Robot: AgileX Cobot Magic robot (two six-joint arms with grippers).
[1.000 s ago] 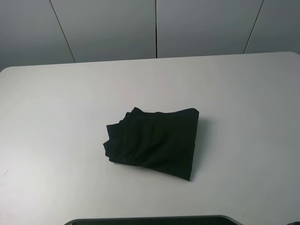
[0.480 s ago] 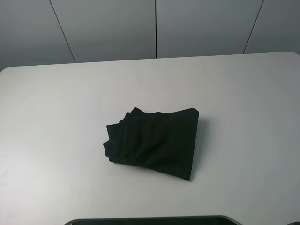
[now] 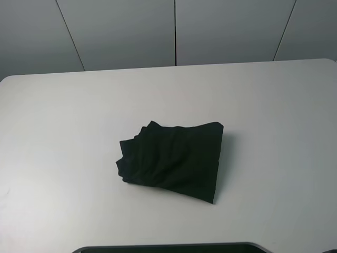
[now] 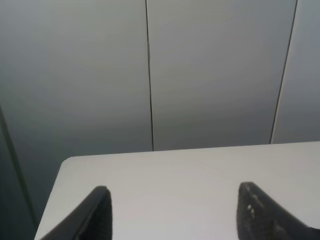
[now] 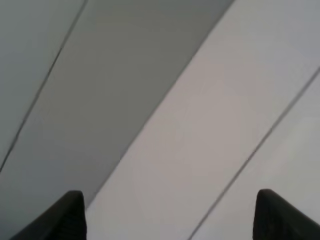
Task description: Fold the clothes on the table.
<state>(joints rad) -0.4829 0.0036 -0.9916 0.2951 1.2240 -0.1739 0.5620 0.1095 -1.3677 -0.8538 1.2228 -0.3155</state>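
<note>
Across most of the high view spreads the white table (image 3: 63,132), its far edge meeting a grey panelled wall (image 3: 126,31) and its near edge cut off by the frame, where a dark curved strip (image 3: 174,247) of something unidentifiable pokes in. Neither arm shows in this view, so the shirt's place relative to either gripper cannot be read directly; both lie somewhere outside the frame, well apart from the cloth.

Near the table's middle lies the shirt (image 3: 174,161), a compact black bundle folded over on itself, with rumpled ridges along its left side and a straighter edge on its right. Only plain black cloth shows; any print is hidden inside the folds or underneath. How many layers it has is hard to make out, since the black swallows the detail.

The left gripper (image 4: 172,212) looks out over a rounded table corner toward the wall. Only its two dark fingertips (image 4: 97,212) show, spread wide with nothing between them; the rest is cut off.

The right gripper (image 5: 170,215) points at tilted wall panels. Its tips (image 5: 70,215) are barely in the frame, far apart and empty, with no table or shirt visible ahead of them.
</note>
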